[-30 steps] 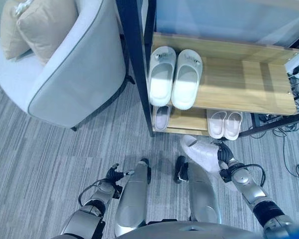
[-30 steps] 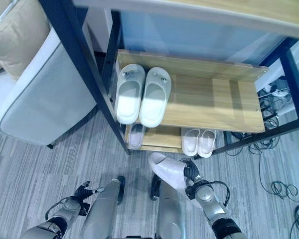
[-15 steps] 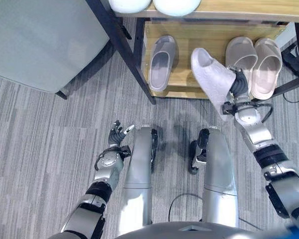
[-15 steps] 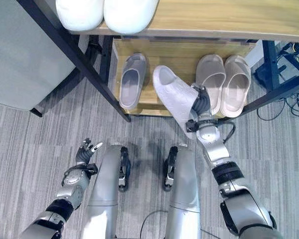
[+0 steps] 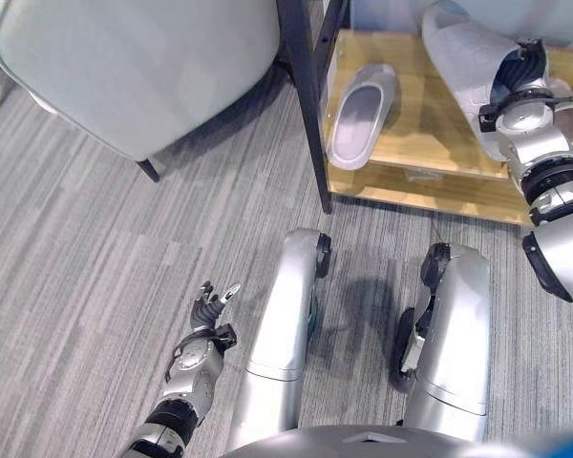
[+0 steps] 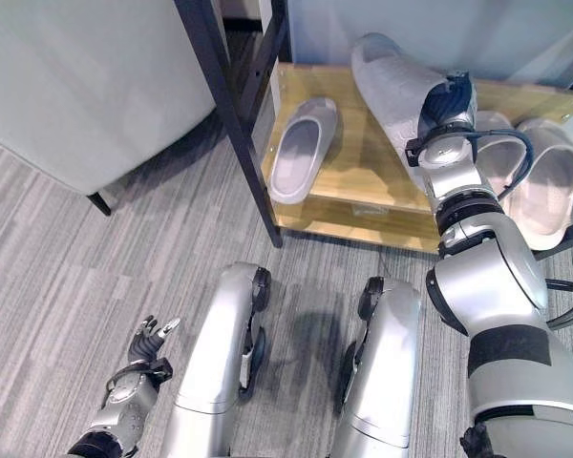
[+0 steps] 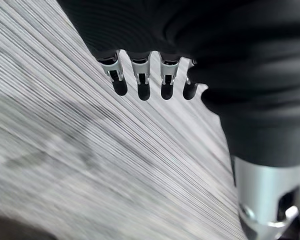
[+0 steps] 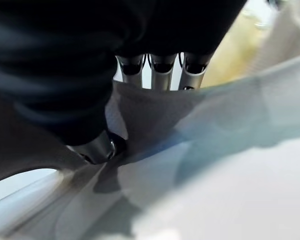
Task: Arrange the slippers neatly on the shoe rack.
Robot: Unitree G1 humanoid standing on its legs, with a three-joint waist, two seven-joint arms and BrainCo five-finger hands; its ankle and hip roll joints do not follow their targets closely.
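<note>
My right hand (image 6: pixel 446 119) is shut on a grey slipper (image 6: pixel 393 91), sole side up, held over the bottom wooden shelf (image 6: pixel 363 181) of the shoe rack. In the right wrist view my fingers (image 8: pixel 160 70) and thumb pinch the slipper's rim (image 8: pixel 155 110). Its mate, another grey slipper (image 5: pixel 360 114), lies on the same shelf at the left, near the black rack post (image 5: pixel 306 95). A pale pink pair (image 6: pixel 525 172) sits at the shelf's right end. My left hand (image 5: pixel 205 315) hangs open low over the carpet, holding nothing.
A light grey armchair (image 5: pixel 143 57) stands just left of the rack, its dark leg (image 5: pixel 148 170) on the grey striped carpet (image 5: pixel 95 267). The rack's black post and the shelf's front edge lie close ahead of me.
The camera has shifted, so the whole scene sits differently. My right hand has carried the grey slipper forward over the bottom shelf. My left hand has dropped lower over the carpet.
</note>
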